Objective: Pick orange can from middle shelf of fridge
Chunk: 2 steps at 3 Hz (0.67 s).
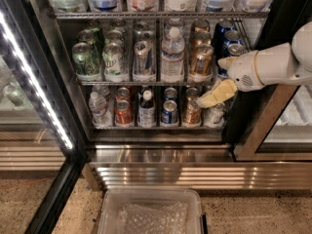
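Orange can (201, 59) at the front of its lane in the fridge (52, 77), whose door stands open, with a white LED strip (33, 79) down the left side and a ribbed steel base (161, 175) below. The middle shelf (126, 83) carries, from left to right, green cans (84, 58), silver cans (142, 56), a water bottle (172, 55), the lane of orange cans, and dark blue cans (229, 42) at the far right. The lower shelf (146, 126) holds small bottles and a red can (123, 112). A clear plastic bin (109, 204) lined with bubble wrap sits on the floor in front of the base. The white arm (273, 65) enters from the right. The gripper (210, 82) hangs just right of and slightly below the orange can, in front of the dark blue cans; its two yellowish fingers (217, 94) are spread apart and hold nothing. The longer finger slants down and left across the right end of the lower shelf. The orange can stands upright, apart from the gripper.
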{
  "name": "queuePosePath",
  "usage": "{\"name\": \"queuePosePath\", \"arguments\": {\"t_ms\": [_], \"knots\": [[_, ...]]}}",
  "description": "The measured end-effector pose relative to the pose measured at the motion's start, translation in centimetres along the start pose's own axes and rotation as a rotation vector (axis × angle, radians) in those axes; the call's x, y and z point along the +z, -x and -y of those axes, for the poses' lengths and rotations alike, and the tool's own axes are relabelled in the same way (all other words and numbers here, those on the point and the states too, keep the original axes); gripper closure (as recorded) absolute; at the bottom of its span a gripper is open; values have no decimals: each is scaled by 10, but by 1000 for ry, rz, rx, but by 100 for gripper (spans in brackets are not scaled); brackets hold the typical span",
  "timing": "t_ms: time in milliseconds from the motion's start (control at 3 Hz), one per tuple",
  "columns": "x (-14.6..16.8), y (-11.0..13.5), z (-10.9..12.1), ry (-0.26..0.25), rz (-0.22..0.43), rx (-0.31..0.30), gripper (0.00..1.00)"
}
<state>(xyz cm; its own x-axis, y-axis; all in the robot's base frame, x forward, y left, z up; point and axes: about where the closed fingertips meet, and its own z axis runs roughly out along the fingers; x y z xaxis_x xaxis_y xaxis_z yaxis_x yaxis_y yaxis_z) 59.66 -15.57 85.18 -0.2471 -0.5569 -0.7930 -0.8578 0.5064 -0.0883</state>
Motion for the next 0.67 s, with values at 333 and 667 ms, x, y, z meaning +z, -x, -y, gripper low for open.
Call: {"name": "queuePosePath", "arguments": {"t_ms": [333,667], "knots": [[1,0,2,-2,3,1,0],[6,-1,2,4,7,10,0]]}}
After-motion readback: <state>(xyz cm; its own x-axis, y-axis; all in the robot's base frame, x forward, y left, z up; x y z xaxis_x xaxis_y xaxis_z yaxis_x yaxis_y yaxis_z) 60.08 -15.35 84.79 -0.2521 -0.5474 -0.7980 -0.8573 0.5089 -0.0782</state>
